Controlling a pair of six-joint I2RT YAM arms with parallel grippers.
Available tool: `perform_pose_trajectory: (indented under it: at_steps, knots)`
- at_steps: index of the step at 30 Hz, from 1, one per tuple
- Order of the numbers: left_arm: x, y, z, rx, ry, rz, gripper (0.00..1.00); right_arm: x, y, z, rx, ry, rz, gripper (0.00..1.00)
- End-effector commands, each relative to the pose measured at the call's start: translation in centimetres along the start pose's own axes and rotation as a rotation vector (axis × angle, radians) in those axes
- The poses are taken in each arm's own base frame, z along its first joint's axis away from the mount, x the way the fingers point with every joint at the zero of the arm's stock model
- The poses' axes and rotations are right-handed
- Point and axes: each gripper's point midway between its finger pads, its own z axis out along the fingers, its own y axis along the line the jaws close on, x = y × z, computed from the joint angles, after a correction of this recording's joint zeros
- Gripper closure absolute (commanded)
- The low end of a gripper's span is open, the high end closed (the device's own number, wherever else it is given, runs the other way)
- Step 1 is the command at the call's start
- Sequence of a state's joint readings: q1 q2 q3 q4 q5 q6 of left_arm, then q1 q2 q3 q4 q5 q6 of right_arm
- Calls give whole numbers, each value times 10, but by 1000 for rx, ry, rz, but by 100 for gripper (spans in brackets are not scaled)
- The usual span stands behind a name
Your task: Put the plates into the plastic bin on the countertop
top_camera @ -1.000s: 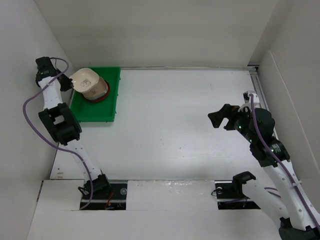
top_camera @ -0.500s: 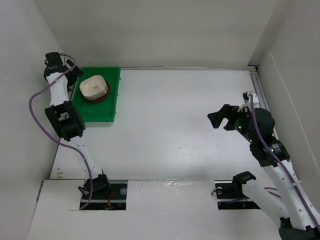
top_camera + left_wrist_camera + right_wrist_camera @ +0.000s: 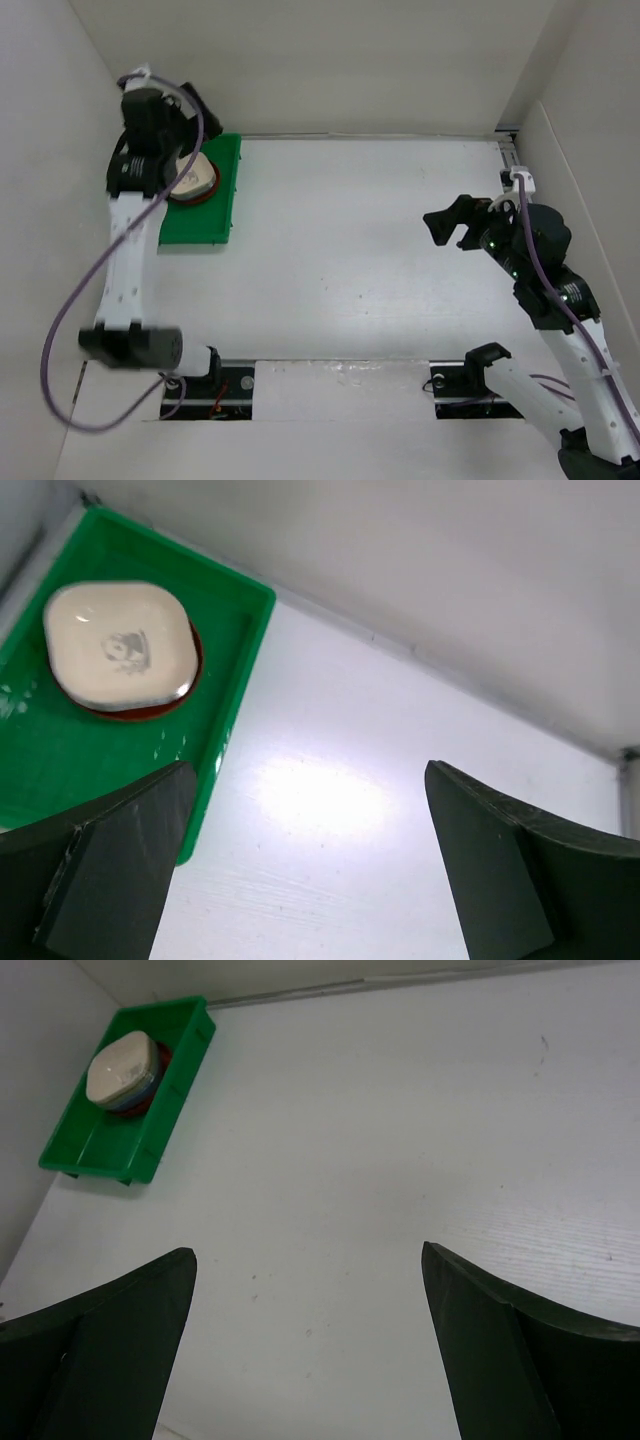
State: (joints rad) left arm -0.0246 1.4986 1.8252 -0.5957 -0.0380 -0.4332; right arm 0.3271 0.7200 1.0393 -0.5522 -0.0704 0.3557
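Left wrist view: cream rounded-square plate (image 3: 120, 645) topping a stack at the far end of the green bin (image 3: 238, 670), with a red-brown plate (image 3: 135, 712) rimming it underneath. Left gripper (image 3: 308, 780) spread wide and holding nothing, poised above the bin's right wall, stack ahead and off to the left. Right gripper (image 3: 308, 1255) equally wide and empty, well apart from the bin across the countertop (image 3: 350, 700). Number of plates in the stack hard to tell, possibly all. Left arm far nearer the bin.
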Motion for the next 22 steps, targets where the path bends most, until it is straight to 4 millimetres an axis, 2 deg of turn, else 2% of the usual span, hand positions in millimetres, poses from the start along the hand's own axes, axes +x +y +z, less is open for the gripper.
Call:
perform_pose_trajectory:
  at_steps: [1, 2, 4, 5, 7, 8, 9, 12, 15, 19, 22]
  knots:
    - [1, 42, -58, -50, -126, -52, 0, -37, 12, -22, 1, -72, -39, 0]
    - [-10, 38, -100, 2, -221, -59, 0, -40, 16, -26, -9, -75, -50, 0]
    - [-3, 44, -126, 18, -274, -53, 0, -45, 19, -35, -12, -75, -62, 0]
    - [9, 51, -148, 39, -313, -56, 0, -58, 23, -44, -13, -105, -63, 0]
    - [22, 60, -165, 48, -352, -48, 0, -69, 25, -57, -11, -134, -81, 0]
    - [37, 67, -166, 42, -342, -48, 0, -77, 28, -68, -17, -153, -91, 0]
    - [42, 72, -187, 51, -380, -65, 0, -81, 27, -76, -8, -174, -101, 0]
    - [64, 77, -204, 95, -390, -73, 0, -88, 30, -95, -17, -204, -112, 0]
    - [79, 80, -208, 107, -366, -68, 0, -90, 29, -111, -17, -242, -110, 0]
    - [83, 87, -218, 94, -394, -74, 0, -83, 28, -117, -25, -232, -111, 0]
    - [85, 89, -215, 87, -386, -61, 0, -78, 24, -117, -7, -211, -110, 0]
